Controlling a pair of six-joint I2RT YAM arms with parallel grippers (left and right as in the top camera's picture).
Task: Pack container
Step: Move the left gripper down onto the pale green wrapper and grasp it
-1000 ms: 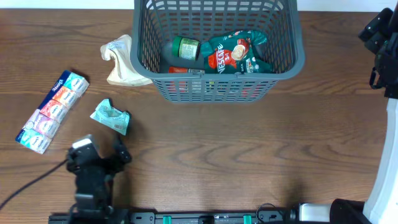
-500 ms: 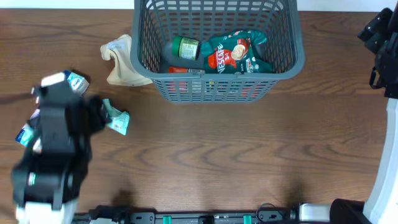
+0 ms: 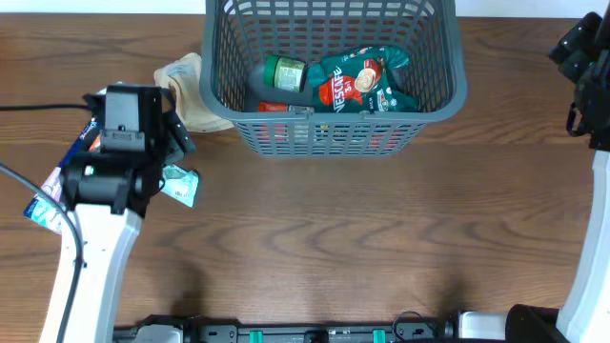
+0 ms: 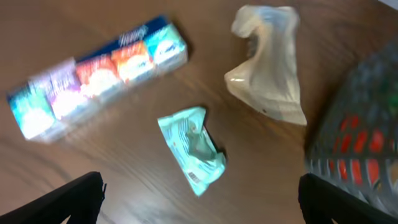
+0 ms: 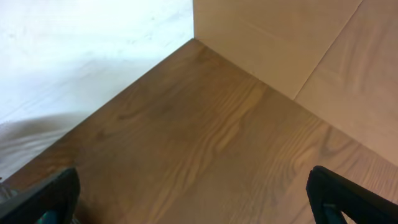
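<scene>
The container is a dark grey lattice basket at the back centre; its corner also shows in the left wrist view. Inside lie a green Nescafe packet, a green can and a red item. A crumpled teal packet lies on the table left of the basket. My left gripper hovers over it, open and empty. My right gripper is open and empty over bare wood; its arm is at the far right.
A cream pouch lies against the basket's left wall. A row of small tissue packs lies at the far left, partly under my left arm. The table is brown wood.
My left arm has swung from the table's front edge back over the tissue packs and teal packet. The objects and the right arm have not moved.
</scene>
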